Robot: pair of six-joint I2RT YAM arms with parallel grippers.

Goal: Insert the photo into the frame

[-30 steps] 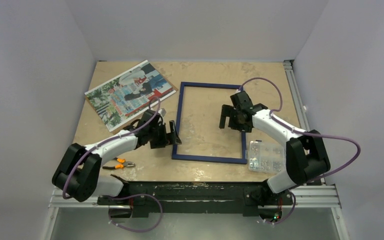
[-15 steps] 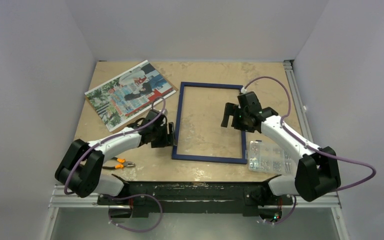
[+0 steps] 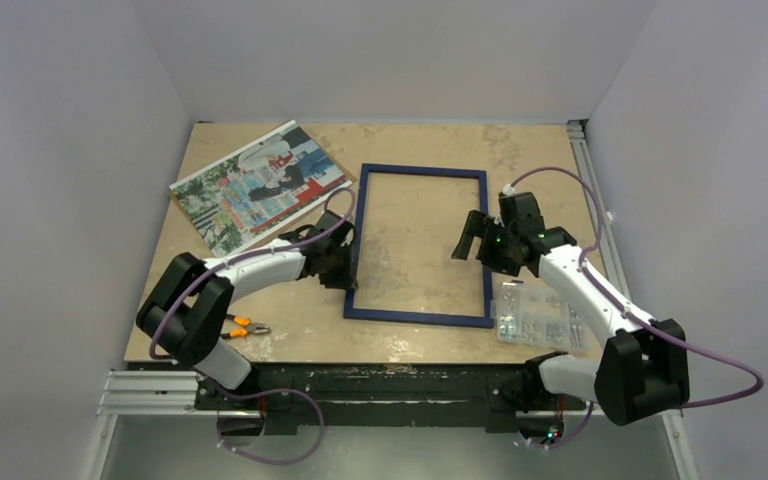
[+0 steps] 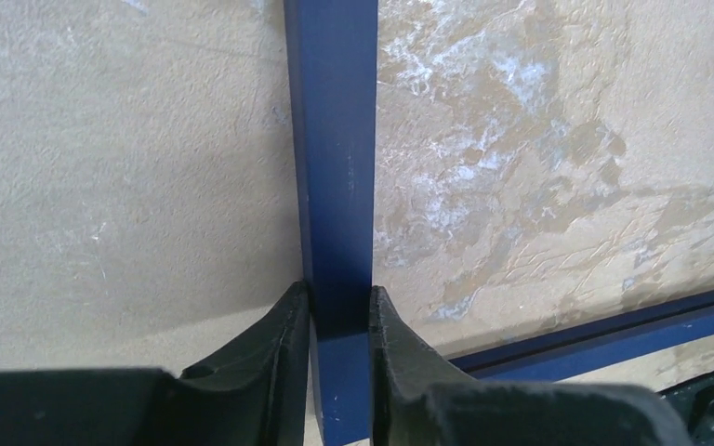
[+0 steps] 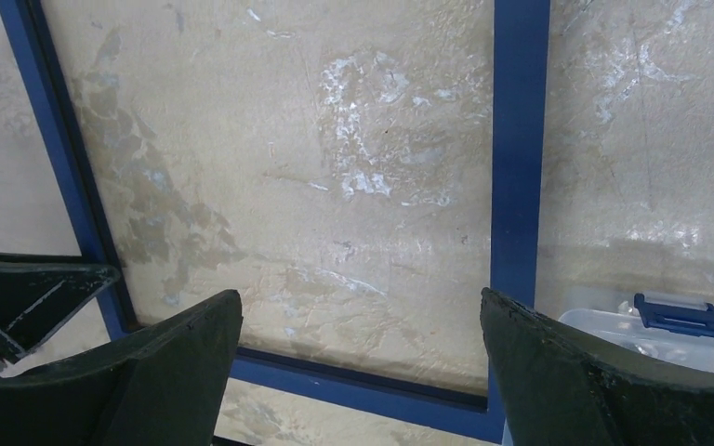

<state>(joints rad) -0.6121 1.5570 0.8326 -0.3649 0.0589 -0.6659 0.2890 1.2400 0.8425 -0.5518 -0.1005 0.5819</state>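
Note:
The frame lies flat at the table's centre, dark blue side up, and the tabletop shows through it. My left gripper is shut on the frame's left rail near its near corner. One fingertip presses each side of the rail. My right gripper hovers wide open over the frame's right side. The right rail runs just inside its right finger, with nothing held. The photo lies face up at the far left, away from both grippers.
A clear plastic box of small parts sits just right of the frame's near right corner, also seen in the right wrist view. Orange-handled pliers lie near the front edge on the left. White walls enclose the table.
My left gripper slid onto the frame's left rail and closed on it. My right arm rose a little, staying open. The frame and photo stayed put.

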